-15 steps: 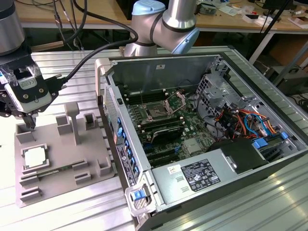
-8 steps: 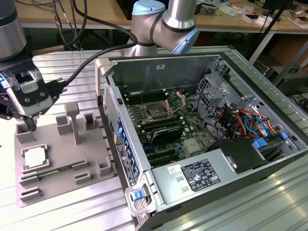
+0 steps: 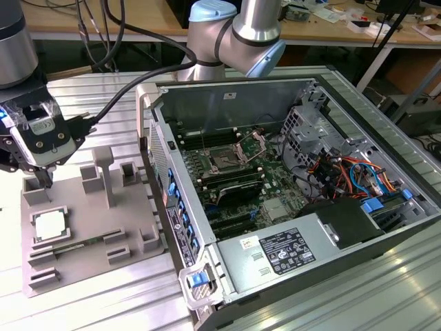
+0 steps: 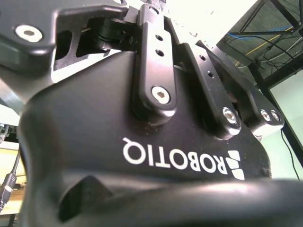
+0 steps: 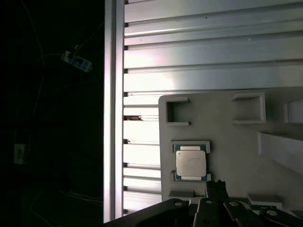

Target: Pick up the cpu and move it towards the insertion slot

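The tool [image 3: 45, 181] is what sits closest to my wrist cameras. Its matte black housing [image 4: 118, 132], with bolted link bars, shows in the second wrist view. The tool stands fully shut. It carries nothing and is poised over the grey fixture [image 3: 89, 227], beside the cpu [image 5: 191, 162] rather than on it.

The cpu lies flat, lid up, inside a raised square frame on the fixture. It is so nearly square that I see no long axis, and its edges run parallel to the fixture's edges. Thin green strips show along two opposite sides of the dull silver lid.

The fixture is moulded plastic with blocky pockets and ribs, and it rests on a ribbed aluminium surface [image 5: 213, 61]. Further off, towards the exterior view's right, an open computer case [image 3: 227, 96] lies on that surface. Inside it, on the green board, the insertion slot [image 3: 224, 160] is a dark square with a shiny metal frame, well apart from the cpu. Behind the case rises the arm [image 3: 234, 27], silver with pale blue caps.
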Controlling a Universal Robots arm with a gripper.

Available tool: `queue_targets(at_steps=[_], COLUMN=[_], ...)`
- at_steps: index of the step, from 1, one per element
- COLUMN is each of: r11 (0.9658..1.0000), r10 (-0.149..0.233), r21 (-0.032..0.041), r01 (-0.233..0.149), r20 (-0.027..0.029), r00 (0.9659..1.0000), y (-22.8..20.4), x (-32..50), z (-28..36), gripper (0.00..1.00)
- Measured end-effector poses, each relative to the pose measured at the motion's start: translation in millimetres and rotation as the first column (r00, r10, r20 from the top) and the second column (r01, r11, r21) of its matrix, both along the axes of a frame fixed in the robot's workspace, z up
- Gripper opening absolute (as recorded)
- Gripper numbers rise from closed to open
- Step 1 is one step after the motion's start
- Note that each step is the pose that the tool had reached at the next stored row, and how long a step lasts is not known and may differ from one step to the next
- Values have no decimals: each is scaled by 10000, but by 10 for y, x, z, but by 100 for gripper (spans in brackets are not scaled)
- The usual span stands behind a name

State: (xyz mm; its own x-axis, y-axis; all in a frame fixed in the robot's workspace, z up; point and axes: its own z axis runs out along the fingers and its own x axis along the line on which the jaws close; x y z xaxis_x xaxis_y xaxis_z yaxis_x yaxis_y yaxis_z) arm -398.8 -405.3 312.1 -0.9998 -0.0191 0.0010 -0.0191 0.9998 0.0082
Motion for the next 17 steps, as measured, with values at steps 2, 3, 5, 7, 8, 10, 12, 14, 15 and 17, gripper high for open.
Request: queue_targets(at_steps=[2,3,5,7,8,10,12,14,15,17], r11=[10000,10000,10000,10000,10000,10000,10000,10000,10000,10000], r10=[0,0,0,-2,0,0,0,0,-1,0], r21=[-1,-1,-1,-1,-1,-1,-1,-1,-1,-1], r01=[0,0,0,2,0,0,0,0,1,0], r20=[-1,-1,-1,-1,-1,-1,-1,-1,-1,-1], r00=[10000,10000,10000,10000,10000,10000,10000,10000,10000,10000], y=[0,0,0,0,0,0,0,0,0,0], x=[0,0,0,0,0,0,0,0,0,0], z=[-7,-9,-14,-20,-22,-30,-33,-37,-40,-49], gripper=[11,11,11,11,11,11,11,11,11,11])
